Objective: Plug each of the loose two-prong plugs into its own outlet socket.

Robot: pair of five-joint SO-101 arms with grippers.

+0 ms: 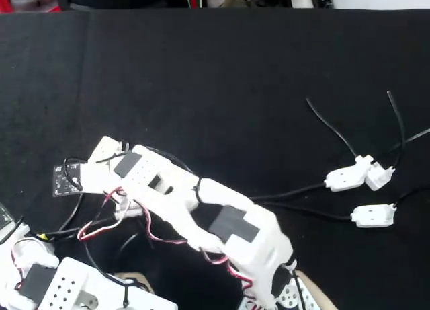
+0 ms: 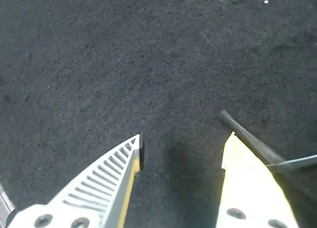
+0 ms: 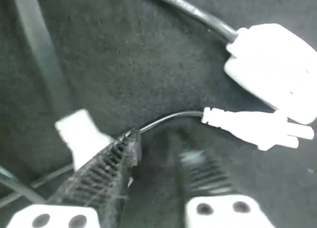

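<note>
In the right wrist view a loose white two-prong plug (image 3: 252, 126) lies on the black cloth, its thin black cable curving back toward one fingertip. A larger white outlet socket (image 3: 272, 72) with a thick cable lies just beyond the plug. Another white piece (image 3: 81, 134) sits beside one finger. My right gripper (image 3: 161, 149) is open just short of the plug, with nothing between its fingers. My left gripper (image 2: 184, 139) is open over bare cloth, a black cable end (image 2: 247, 139) beside one finger. In the high view, white plug pieces (image 1: 345, 179) (image 1: 378, 176) (image 1: 373, 216) lie at right.
A long white arm (image 1: 201, 209) stretches across the lower middle of the black table (image 1: 215, 74). A second arm's white parts (image 1: 60, 283) sit at the bottom left corner. Thin black cables (image 1: 329, 125) trail from the plugs toward the back right.
</note>
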